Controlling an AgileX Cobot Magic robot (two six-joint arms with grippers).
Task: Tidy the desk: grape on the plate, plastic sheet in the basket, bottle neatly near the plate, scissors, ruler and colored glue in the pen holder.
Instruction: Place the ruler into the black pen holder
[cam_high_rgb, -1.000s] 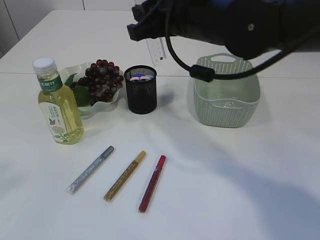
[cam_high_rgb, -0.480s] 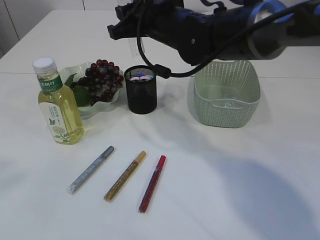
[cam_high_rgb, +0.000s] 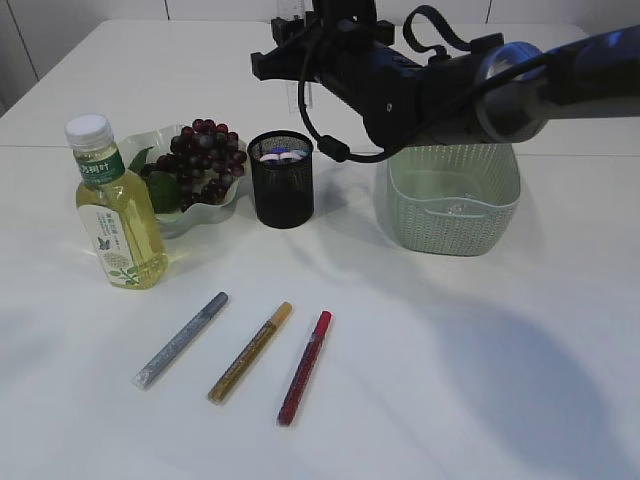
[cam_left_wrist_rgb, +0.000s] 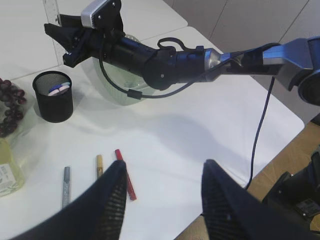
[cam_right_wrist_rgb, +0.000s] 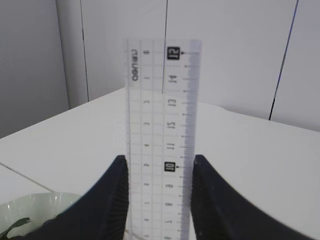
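My right gripper (cam_high_rgb: 298, 62) is shut on the clear ruler (cam_high_rgb: 296, 30), which it holds upright in the air above and behind the black mesh pen holder (cam_high_rgb: 281, 178). In the right wrist view the ruler (cam_right_wrist_rgb: 162, 125) stands between the two fingers (cam_right_wrist_rgb: 112, 200). Blue and pink handles, probably the scissors (cam_high_rgb: 279, 156), show inside the holder. Three glue pens lie in front: silver (cam_high_rgb: 180, 340), gold (cam_high_rgb: 250, 352) and red (cam_high_rgb: 304, 367). Grapes (cam_high_rgb: 205, 160) rest on the plate (cam_high_rgb: 150, 140), with the bottle (cam_high_rgb: 115, 210) beside it. My left gripper (cam_left_wrist_rgb: 162, 172) hangs open high over the table. The plastic sheet is hidden.
The green basket (cam_high_rgb: 455, 185) stands right of the pen holder, partly behind the right arm's forearm (cam_high_rgb: 440, 90) and its cable. The table's right edge (cam_left_wrist_rgb: 270, 150) shows in the left wrist view.
The right arm has swung round over the back of the table. The ruler went left and then back right, and now stands lower and more upright behind the pen holder.
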